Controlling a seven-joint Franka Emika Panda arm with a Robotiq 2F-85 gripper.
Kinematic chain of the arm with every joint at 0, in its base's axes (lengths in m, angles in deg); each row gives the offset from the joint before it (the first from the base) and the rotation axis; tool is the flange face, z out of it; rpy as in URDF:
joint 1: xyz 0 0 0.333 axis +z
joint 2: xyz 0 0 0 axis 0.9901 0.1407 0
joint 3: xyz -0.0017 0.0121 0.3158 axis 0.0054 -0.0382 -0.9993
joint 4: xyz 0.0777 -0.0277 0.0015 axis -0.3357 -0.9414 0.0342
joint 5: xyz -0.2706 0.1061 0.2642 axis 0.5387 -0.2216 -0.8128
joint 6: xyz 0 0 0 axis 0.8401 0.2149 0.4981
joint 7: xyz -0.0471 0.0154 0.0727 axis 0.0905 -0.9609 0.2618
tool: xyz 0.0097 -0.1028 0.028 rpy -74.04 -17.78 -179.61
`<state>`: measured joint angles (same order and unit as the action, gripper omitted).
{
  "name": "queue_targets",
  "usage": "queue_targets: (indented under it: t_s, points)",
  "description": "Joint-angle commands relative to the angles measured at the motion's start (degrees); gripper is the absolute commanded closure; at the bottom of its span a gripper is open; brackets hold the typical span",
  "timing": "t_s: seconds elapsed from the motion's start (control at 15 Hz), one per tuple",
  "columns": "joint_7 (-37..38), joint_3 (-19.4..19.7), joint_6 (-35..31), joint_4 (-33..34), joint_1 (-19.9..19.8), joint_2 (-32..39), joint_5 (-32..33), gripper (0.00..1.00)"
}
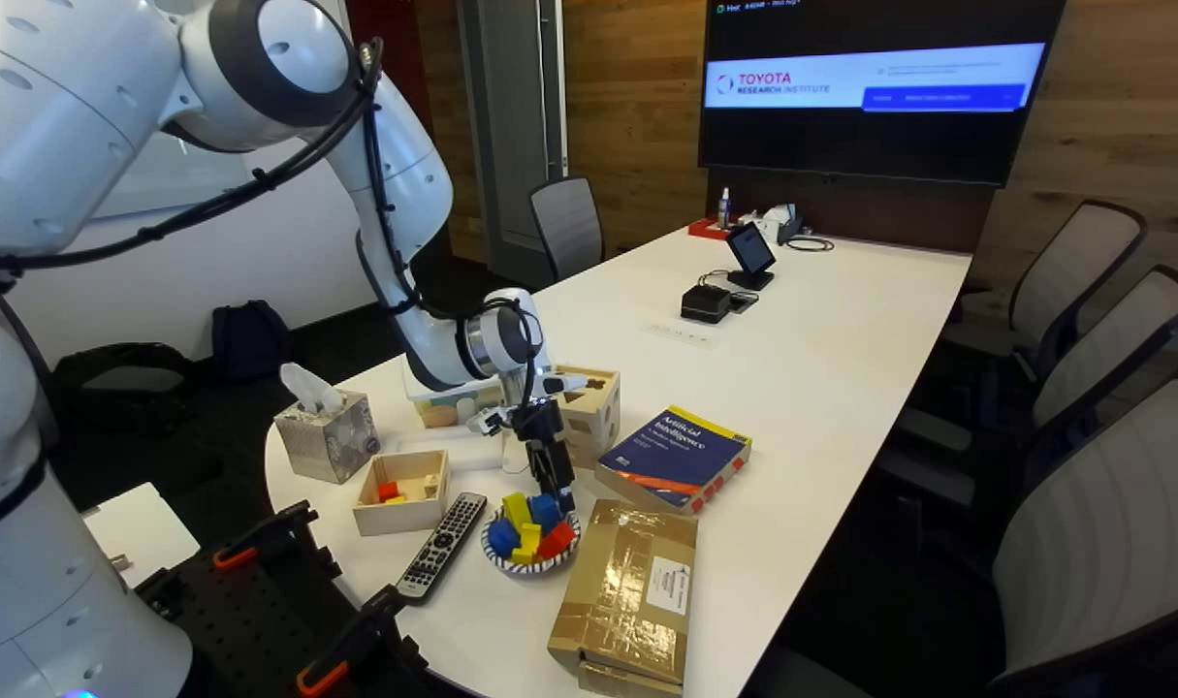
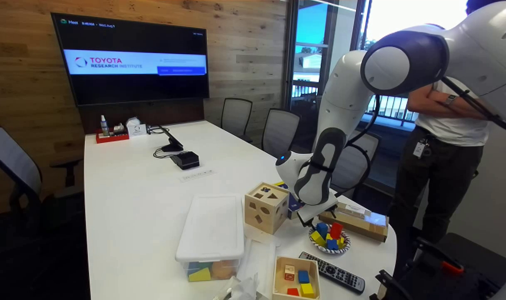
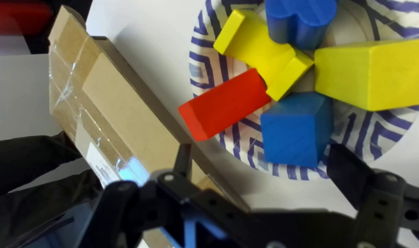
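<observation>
Wrist view: our gripper (image 3: 260, 153) held nothing, its jaws spread wide. Mostly above their gap in frame, nearer the finger (image 3: 345, 168) at right, we saw the blue block (image 3: 292, 134) inside the patterned bowl (image 3: 203, 67), the red block (image 3: 226, 103) beside it, the cardboard box (image 3: 126, 100) outside.

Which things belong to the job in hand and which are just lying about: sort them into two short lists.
Likely in the job, being at or nearest the gripper:
gripper, open
bowl
blue blocks, red block and yellow blocks, in the bowl

Probably just lying about:
remote, beside the bowl
cardboard box
book
tissue box
</observation>
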<state>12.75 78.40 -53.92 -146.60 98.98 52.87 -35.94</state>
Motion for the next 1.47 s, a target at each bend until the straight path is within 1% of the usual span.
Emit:
queue_targets:
  t_s: [0.0,0.27,0.53,1.07,1.4]
  points:
    - [-1.0,0.5,-1.8,-2.6,0.4,-2.7,0.1,0.0]
    - [-1.5,0.9,-4.1,-5.3,0.6,-6.6,0.6,0.0]
    - [-1.2,1.1,-4.9,-6.0,0.7,-8.0,0.7,0.0]
    - [-0.9,0.5,-1.2,-1.7,0.7,-4.0,-0.4,0.0]
    - [-0.9,0.5,-0.1,-0.3,0.9,-2.5,-0.6,0.0]
